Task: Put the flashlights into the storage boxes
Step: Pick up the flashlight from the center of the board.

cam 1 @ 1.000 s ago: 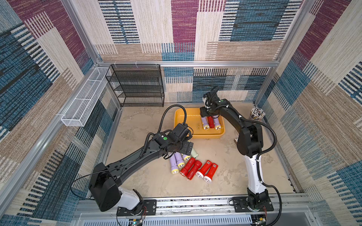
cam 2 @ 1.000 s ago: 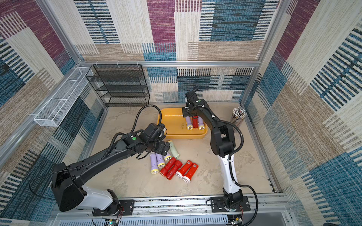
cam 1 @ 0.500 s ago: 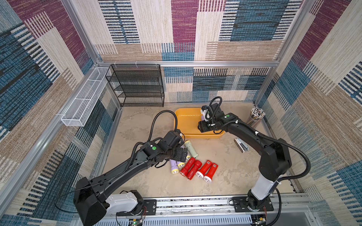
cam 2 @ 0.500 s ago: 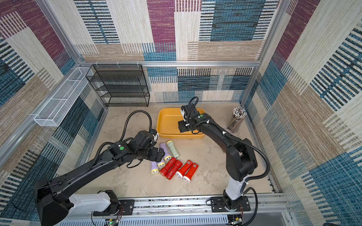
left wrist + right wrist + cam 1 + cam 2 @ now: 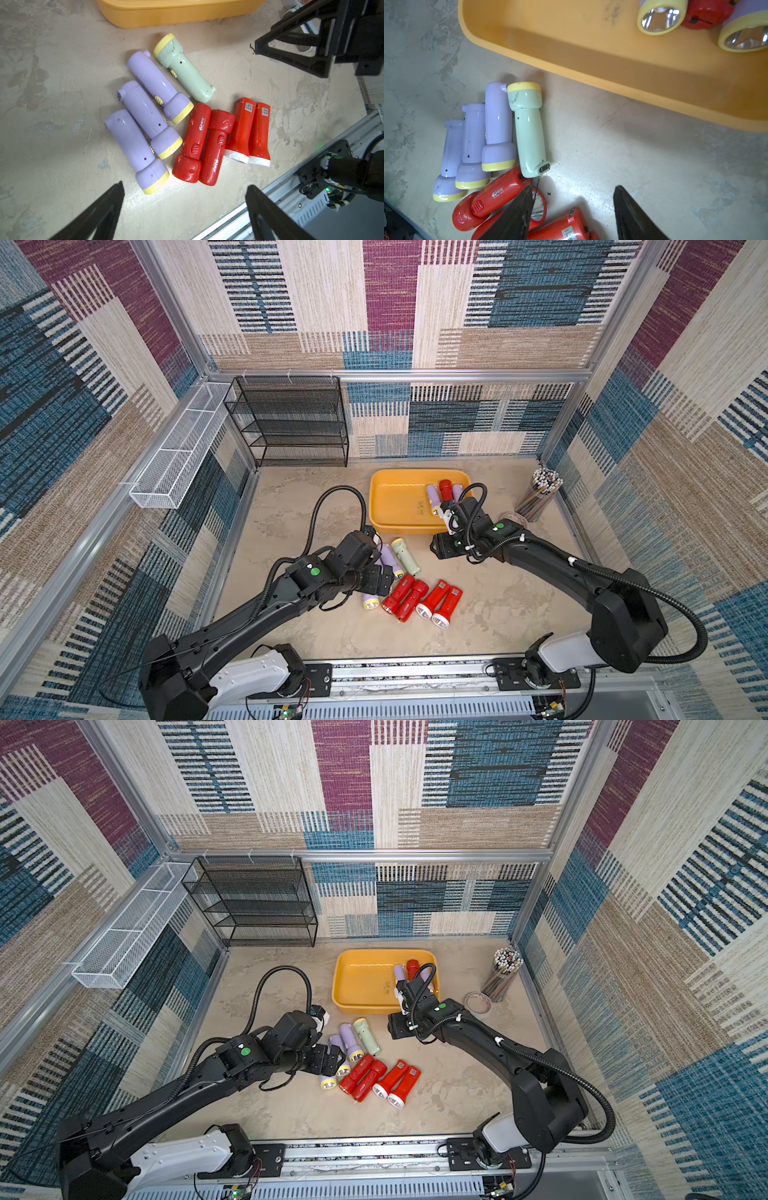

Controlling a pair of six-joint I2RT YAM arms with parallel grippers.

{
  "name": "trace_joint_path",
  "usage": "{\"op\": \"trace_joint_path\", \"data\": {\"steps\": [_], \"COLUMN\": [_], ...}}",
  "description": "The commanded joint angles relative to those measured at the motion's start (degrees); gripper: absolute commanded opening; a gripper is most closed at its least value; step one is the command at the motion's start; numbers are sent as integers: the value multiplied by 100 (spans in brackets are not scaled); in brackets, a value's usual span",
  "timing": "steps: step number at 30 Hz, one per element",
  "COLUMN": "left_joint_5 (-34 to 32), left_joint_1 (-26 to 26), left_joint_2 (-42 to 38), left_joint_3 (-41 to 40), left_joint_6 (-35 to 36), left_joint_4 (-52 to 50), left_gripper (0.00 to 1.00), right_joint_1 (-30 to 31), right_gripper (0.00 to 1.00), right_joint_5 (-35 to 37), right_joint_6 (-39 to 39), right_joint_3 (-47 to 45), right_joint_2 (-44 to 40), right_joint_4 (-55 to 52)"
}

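Observation:
The yellow-orange storage box (image 5: 395,506) holds two lilac flashlights and a red one (image 5: 445,488) at its right end. In front of it on the table lie three lilac flashlights (image 5: 143,116), a pale green one (image 5: 405,556) and several red ones (image 5: 419,597), side by side. My left gripper (image 5: 384,576) hangs open over the lilac side of this group, its fingers wide apart with nothing between them in the left wrist view (image 5: 185,188). My right gripper (image 5: 436,549) is open and empty just in front of the box's near wall (image 5: 612,68), right of the pale green flashlight (image 5: 528,128).
A black mesh rack (image 5: 291,423) stands at the back left, with a white wire basket (image 5: 174,456) on the left wall. A cup of pencils (image 5: 540,493) and a tape roll (image 5: 478,1002) sit right of the box. A metal rail (image 5: 415,672) runs along the front.
My right gripper has come back from over the flashlights in the box to the table in front of it. My left gripper has drawn a little toward the front, still open.

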Motion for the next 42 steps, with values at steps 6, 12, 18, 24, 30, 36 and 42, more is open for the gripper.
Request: {"op": "trace_joint_path", "data": {"steps": [6,12,18,24,30,36,42], "left_joint_5": [-91,-118,-192,-250,-277,-285,-302], "left_joint_1": [-15,-8,-9,-15,-13,-10,-10], "left_joint_2": [-44,34,17,-27,-55,-52,-64], "left_joint_3": [-142,-233,-306,-309,-342,-383,-414], "left_joint_6": [-166,-188,-186,-165,-176,-186,-155], "left_joint_4": [190,281,298,262,277,307,317], "left_gripper": [95,95,95,95,95,95,95], "right_joint_1": [248,413,550,596,625,677,704], "right_gripper": [64,63,61,61,60,59,58], "right_joint_5": [-256,-403,-476,-515,-419,-388,-321], "right_joint_6": [321,335,224,127,40,-5,-63], "right_joint_3": [-372,-325,17,255,382,524,697], "right_joint_2": [-33,396,1008,1442,1740,1946,2202], "right_joint_4": [634,998,1110,1157,1116,1059,980]}}
